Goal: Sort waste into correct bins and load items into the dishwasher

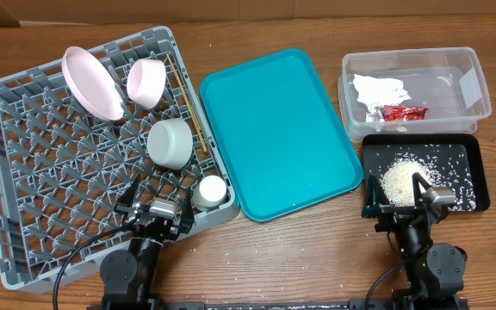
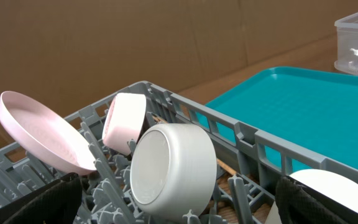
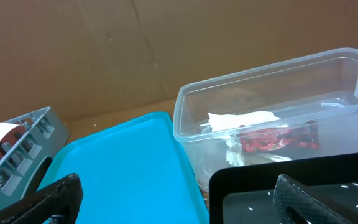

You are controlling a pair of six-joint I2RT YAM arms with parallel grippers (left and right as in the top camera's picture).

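Note:
The grey dish rack (image 1: pixel 24 155) holds a large plate (image 1: pixel 93 82), a small pink bowl, a bowl (image 1: pixel 170 143), a small cup (image 1: pixel 211 190) and chopsticks (image 1: pixel 195 112). The clear tub (image 1: pixel 480 90) holds the white napkin (image 1: pixel 381 90) and red wrapper (image 1: pixel 403 112). The black tray (image 1: pixel 480 185) holds a rice heap (image 1: pixel 400 179). My left gripper (image 1: pixel 155 207) is open and empty at the rack's front edge, facing the bowl (image 2: pixel 169 163). My right gripper (image 1: pixel 396 202) is open and empty at the black tray's front left corner (image 3: pixel 229 180).
The empty teal serving tray (image 1: pixel 278 129) lies between the rack and the bins. Loose rice grains (image 1: pixel 257 250) dot the wooden table in front of it. Brown cardboard walls (image 3: pixel 104 50) stand behind the table.

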